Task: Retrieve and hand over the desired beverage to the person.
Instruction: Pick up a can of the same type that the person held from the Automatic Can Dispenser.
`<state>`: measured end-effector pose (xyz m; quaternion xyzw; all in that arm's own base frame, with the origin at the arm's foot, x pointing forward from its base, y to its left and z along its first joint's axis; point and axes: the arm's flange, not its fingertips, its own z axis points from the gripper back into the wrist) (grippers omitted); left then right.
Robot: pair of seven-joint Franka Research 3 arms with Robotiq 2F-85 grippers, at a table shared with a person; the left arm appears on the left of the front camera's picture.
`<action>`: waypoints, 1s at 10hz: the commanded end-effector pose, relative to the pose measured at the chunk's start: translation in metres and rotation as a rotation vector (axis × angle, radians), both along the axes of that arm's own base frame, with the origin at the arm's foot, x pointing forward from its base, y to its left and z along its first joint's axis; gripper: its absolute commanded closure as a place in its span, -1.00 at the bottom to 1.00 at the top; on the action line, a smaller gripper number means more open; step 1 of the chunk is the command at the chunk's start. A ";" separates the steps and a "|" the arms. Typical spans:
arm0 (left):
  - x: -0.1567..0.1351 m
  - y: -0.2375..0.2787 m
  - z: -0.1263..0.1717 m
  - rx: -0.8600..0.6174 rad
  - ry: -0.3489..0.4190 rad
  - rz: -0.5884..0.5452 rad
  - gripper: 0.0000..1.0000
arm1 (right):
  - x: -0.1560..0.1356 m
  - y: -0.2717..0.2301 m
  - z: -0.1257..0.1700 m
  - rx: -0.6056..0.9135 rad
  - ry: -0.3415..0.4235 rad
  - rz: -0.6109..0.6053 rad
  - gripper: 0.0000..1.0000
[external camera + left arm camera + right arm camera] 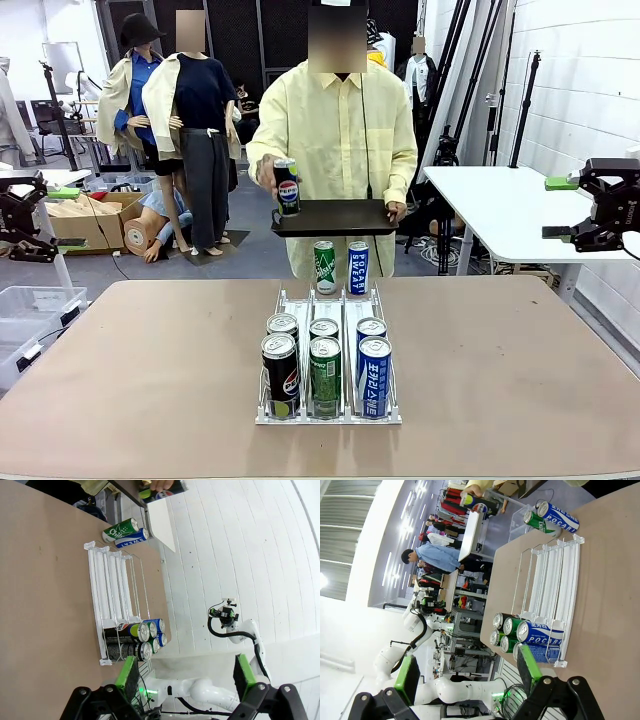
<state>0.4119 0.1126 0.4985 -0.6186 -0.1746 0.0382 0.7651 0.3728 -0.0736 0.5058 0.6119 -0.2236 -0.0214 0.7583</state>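
I see person (335, 130) at far side, hand on Pepsi can (287, 188) at black tray (335, 217). Rack (300, 308) mid-table w/ Pepsi, green, Pocari cans. "SWEAT" can (358, 267) stands behind it. L gripper (186, 665) and R gripper (469, 667) both spread.

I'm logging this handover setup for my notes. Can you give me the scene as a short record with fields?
rack: white, mid-table, three lanes
cans in rack: six, upright
green can, blue can: on table past rack
person: holds black tray and Pepsi can
left end effector: open, empty
right end effector: open, empty
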 end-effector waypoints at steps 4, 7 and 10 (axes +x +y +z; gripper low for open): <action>-0.003 -0.001 0.001 0.005 -0.006 0.012 -1.00 | 0.001 0.001 0.002 0.009 -0.011 0.006 -1.00; -0.003 -0.001 0.001 0.005 -0.006 0.012 -1.00 | 0.001 0.001 0.002 0.009 -0.011 0.006 -1.00; -0.003 -0.001 0.001 0.005 -0.006 0.012 -1.00 | 0.001 0.001 0.002 0.009 -0.011 0.006 -1.00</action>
